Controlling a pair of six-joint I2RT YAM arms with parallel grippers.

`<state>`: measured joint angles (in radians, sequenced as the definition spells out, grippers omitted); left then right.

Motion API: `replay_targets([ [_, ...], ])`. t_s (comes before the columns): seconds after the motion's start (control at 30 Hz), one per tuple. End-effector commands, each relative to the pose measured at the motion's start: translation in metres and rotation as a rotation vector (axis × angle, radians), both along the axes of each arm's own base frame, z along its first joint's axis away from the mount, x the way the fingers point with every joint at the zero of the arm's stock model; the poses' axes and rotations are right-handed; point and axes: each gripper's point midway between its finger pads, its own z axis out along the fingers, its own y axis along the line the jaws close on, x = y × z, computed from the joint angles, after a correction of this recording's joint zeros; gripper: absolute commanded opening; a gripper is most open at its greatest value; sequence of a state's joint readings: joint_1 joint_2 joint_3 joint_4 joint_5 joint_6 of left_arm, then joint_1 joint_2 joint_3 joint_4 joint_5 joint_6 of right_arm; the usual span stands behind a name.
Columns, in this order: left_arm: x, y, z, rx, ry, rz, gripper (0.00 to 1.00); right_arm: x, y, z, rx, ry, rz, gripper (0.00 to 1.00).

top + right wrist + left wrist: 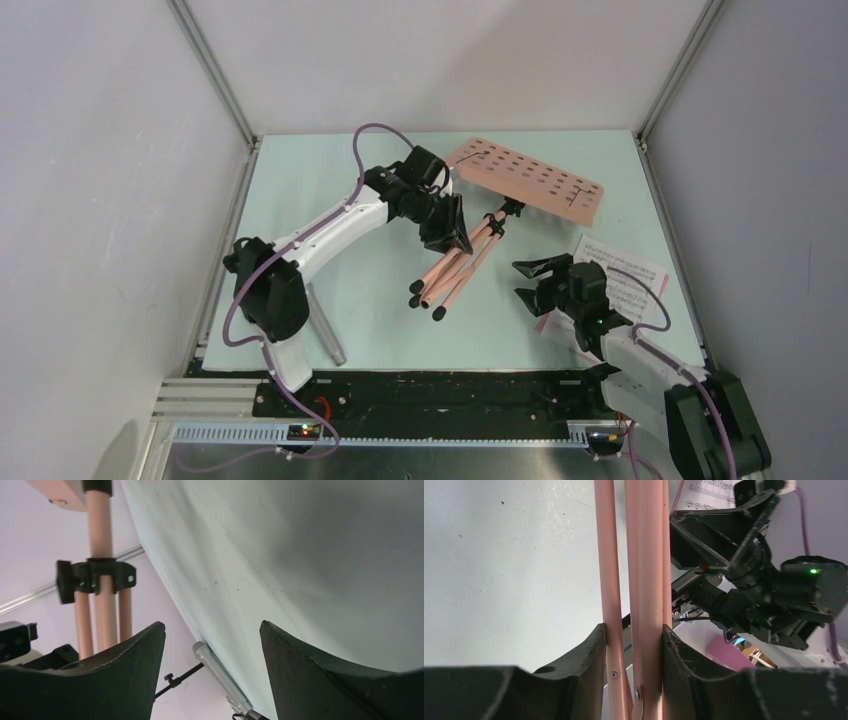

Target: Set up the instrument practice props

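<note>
The music stand [525, 180] is stiff, light tubing, likely top-heavy. The left gripper [447, 228] clamps its folded legs [644, 580], the best hold. The right gripper [532, 282], at four o'clock, gapes wide, apparently empty.

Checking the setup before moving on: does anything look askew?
Yes. The music stand is not upright: it is tipped over, legs folded together, gripped there by the left pincer. The microphone lies flat by the table's left edge.
</note>
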<state>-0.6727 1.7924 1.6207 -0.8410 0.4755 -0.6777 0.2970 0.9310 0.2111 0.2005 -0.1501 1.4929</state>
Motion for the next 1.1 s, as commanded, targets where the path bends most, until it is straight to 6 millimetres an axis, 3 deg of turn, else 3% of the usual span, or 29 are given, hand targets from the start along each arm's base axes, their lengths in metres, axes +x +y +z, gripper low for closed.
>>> replay_targets([
  [0.0, 0.000, -0.023, 0.096, -0.269, -0.092, -0.032, 0.00, 0.021, 0.010, 0.032, 0.180, -0.115, -0.048, 0.75],
  [0.33, 0.003, -0.027, 0.106, -0.288, -0.094, -0.019, 0.00, 0.054, 0.009, 0.065, 0.241, -0.251, -0.096, 0.53],
  [0.47, 0.005, -0.028, 0.112, -0.299, -0.100, -0.015, 0.00, 0.070, 0.008, 0.074, 0.242, -0.288, -0.112, 0.58],
  [0.53, 0.005, -0.029, 0.112, -0.300, -0.098, -0.015, 0.00, 0.079, 0.010, 0.079, 0.245, -0.316, -0.098, 0.68],
  [0.7, 0.006, -0.029, 0.113, -0.300, -0.099, -0.008, 0.00, 0.101, 0.014, 0.077, 0.277, -0.307, -0.082, 0.74],
  [0.93, 0.008, -0.031, 0.113, -0.298, -0.103, -0.004, 0.00, 0.118, 0.018, 0.069, 0.262, -0.302, -0.089, 0.61],
  [1.07, 0.010, -0.028, 0.098, -0.262, -0.107, -0.003, 0.00, 0.118, 0.019, 0.056, 0.211, -0.278, -0.074, 0.59],
])
